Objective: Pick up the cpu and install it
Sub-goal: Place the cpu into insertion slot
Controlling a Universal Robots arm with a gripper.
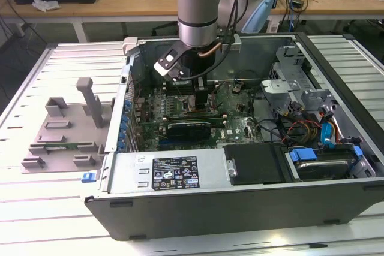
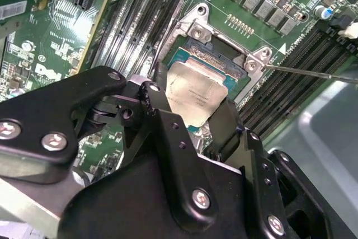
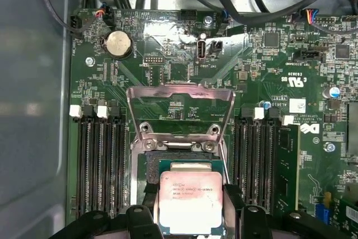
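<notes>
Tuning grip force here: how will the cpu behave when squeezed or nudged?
The cpu, a thin plate with a metal top, is probably stiff and light. Flat and square, it should not roll. Held by its thin edges in the gripper, it could slip or tilt.

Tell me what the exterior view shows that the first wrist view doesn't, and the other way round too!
Exterior view: the whole open computer case, the grey tray beside it on the exterior view's left, and the robot arm reaching down inside.

First wrist view: the cpu up close, held by the gripper over its socket, plus the lifted metal frame and a round silver battery.

Both: the green motherboard and the gripper.
</notes>
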